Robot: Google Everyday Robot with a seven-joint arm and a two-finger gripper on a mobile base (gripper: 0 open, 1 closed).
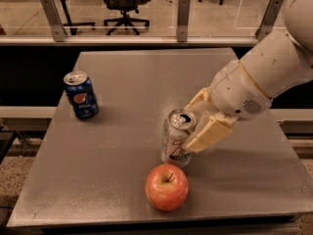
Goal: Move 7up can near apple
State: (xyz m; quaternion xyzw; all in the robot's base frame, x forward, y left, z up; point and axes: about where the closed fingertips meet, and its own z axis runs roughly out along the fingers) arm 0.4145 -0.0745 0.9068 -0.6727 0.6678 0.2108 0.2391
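Note:
The 7up can (174, 139), white and silver with a silver top, stands upright on the grey table (122, 82), just behind and slightly right of the apple (167, 186). The apple is red-orange with a short brown stem and sits near the table's front edge. My gripper (195, 126) reaches in from the right and is opening around the 7up can, one cream finger (205, 133) along its front right side and the other behind it. No gap shows between can and apple.
A dark blue Pepsi can (81, 95) stands upright at the table's left side. A glass railing with metal posts (183, 12) runs behind the table, with office chairs beyond. My white arm (264, 72) covers the right side of the table.

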